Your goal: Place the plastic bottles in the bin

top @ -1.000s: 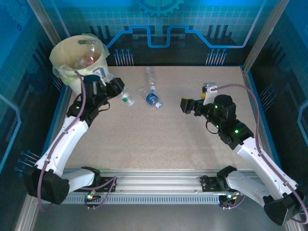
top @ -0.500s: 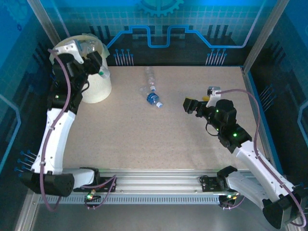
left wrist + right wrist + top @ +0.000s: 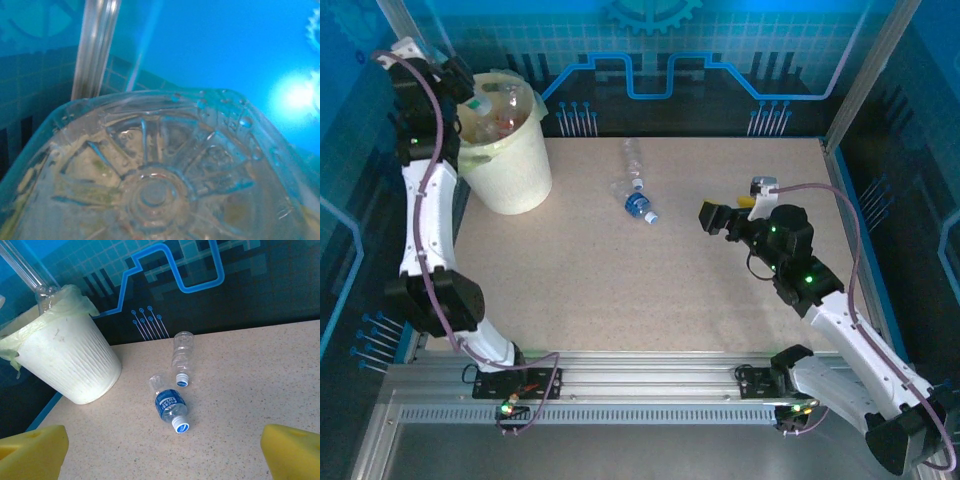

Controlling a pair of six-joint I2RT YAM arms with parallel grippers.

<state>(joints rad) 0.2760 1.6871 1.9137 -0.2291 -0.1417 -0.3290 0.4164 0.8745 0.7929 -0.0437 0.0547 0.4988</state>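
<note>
My left gripper is raised over the left rim of the bin and is shut on a clear bottle with a green cap. In the left wrist view that bottle's ribbed base sits close against the lens and hides the fingers. Several bottles lie inside the bin's pale bag. Two more lie on the table: a blue-labelled one and a clear one behind it. My right gripper is open, high over the table to the right of them, with nothing between its yellow pads.
The bin stands in the far left corner against the blue enclosure wall. An aluminium post rises just behind it. The speckled tabletop lies between the arms. Frame rails edge the table on both sides.
My left arm has swung up and left, lifting the green-capped bottle from the table beside the bin to above its rim. The right arm has barely moved.
</note>
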